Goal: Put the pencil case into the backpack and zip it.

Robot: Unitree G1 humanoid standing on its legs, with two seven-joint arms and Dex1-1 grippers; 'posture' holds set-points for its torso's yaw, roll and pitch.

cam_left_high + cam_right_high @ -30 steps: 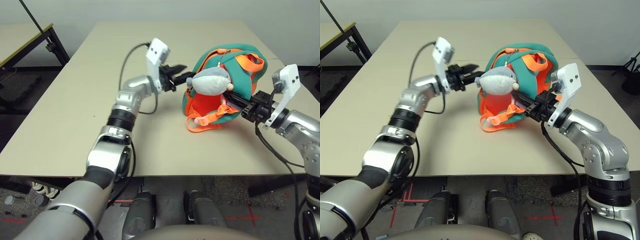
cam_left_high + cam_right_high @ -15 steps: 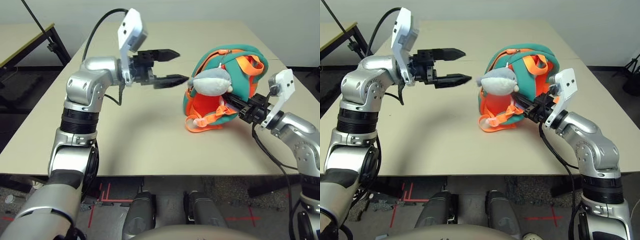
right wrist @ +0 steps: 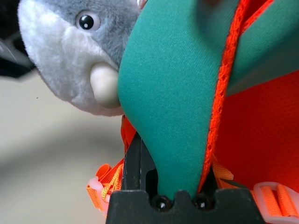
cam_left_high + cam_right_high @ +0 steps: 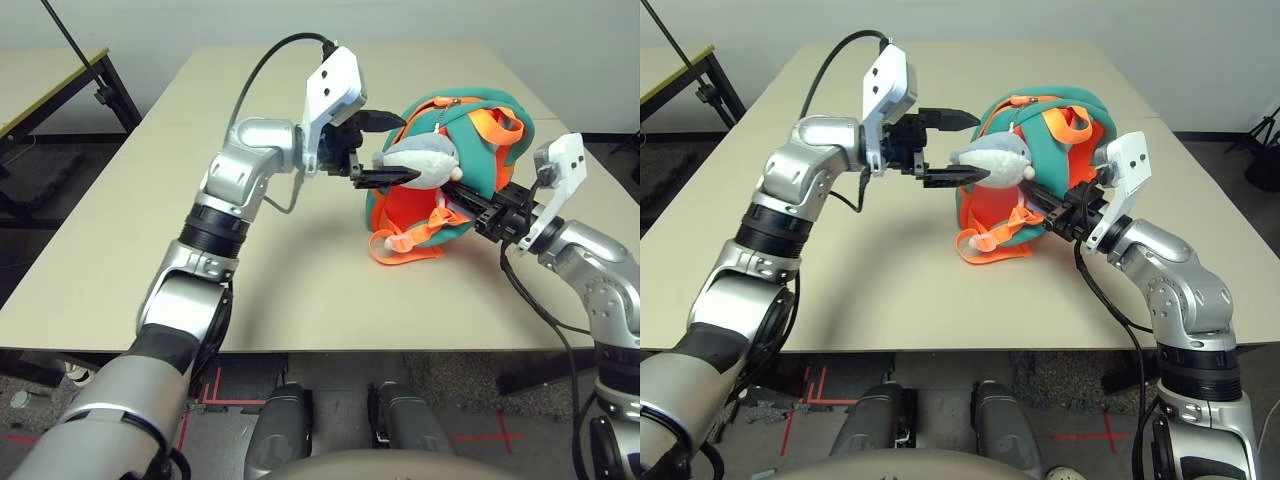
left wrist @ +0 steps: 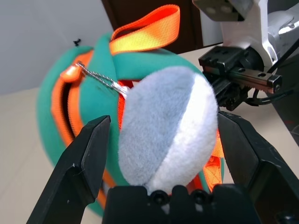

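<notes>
Straddling the plush shark (image 5: 163, 126), the left gripper (image 4: 385, 148) is held wide open, one finger on each side of it. The right gripper (image 4: 470, 205) is clamped on a teal flap of the backpack (image 4: 480, 150), which is resting on the table (image 4: 150, 230)

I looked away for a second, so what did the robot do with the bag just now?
The left gripper pulled back from the backpack, swung up and out over the table, then came back in; its open jaws now stand on either side of the plush shark without squeezing it. The right gripper stayed shut on a teal flap of the backpack, which did not move.
</notes>
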